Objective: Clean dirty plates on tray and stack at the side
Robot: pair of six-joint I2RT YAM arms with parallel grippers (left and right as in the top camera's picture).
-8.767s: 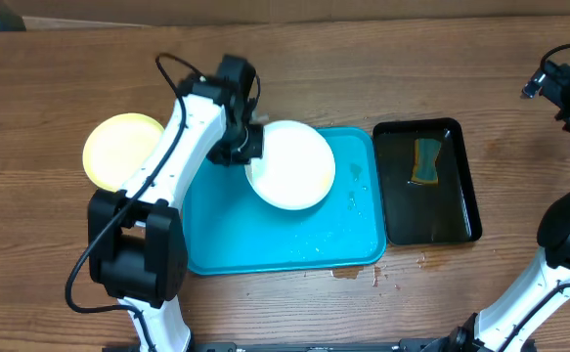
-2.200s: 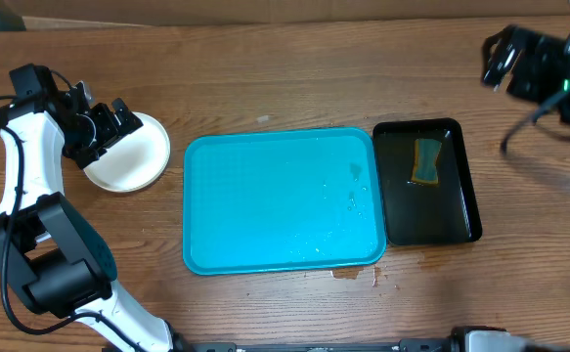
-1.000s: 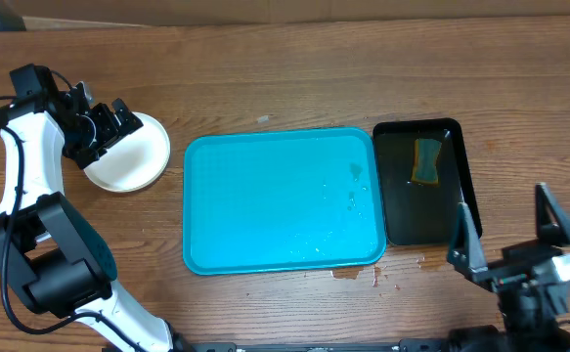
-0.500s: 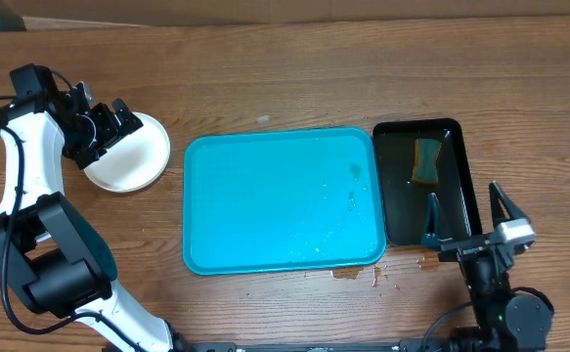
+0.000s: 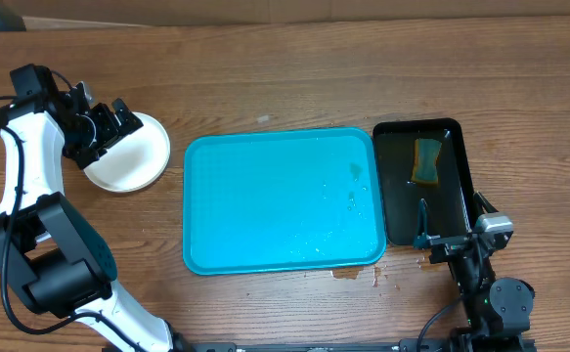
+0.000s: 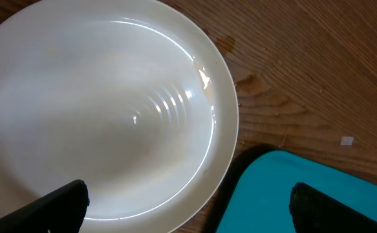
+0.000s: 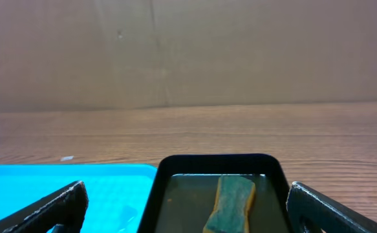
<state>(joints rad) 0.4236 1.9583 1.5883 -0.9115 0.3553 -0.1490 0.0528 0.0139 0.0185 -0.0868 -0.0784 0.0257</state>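
A white plate (image 5: 133, 158) lies on the wooden table left of the turquoise tray (image 5: 265, 210); whatever is beneath it is hidden. The tray holds only water drops. My left gripper (image 5: 111, 129) hovers open over the plate's left side. In the left wrist view the plate (image 6: 110, 110) looks glossy and clean, the left gripper (image 6: 188, 206) has nothing between its fingers, and the tray's corner (image 6: 298, 188) shows at lower right. My right gripper (image 5: 453, 220) is open at the front right, facing the black tray, with the right gripper (image 7: 188, 210) empty in its wrist view.
A glossy black tray (image 5: 467, 196) of murky water sits right of the turquoise tray, with a green-and-yellow sponge (image 5: 426, 161) inside it. The right wrist view shows the sponge (image 7: 230, 204) and the black tray's rim (image 7: 214, 158). A small puddle (image 5: 348, 273) lies at the turquoise tray's front edge.
The white plate went from the tray onto the yellow plate at the left. Over the last second the right arm moved at the front right; the left arm stayed still.
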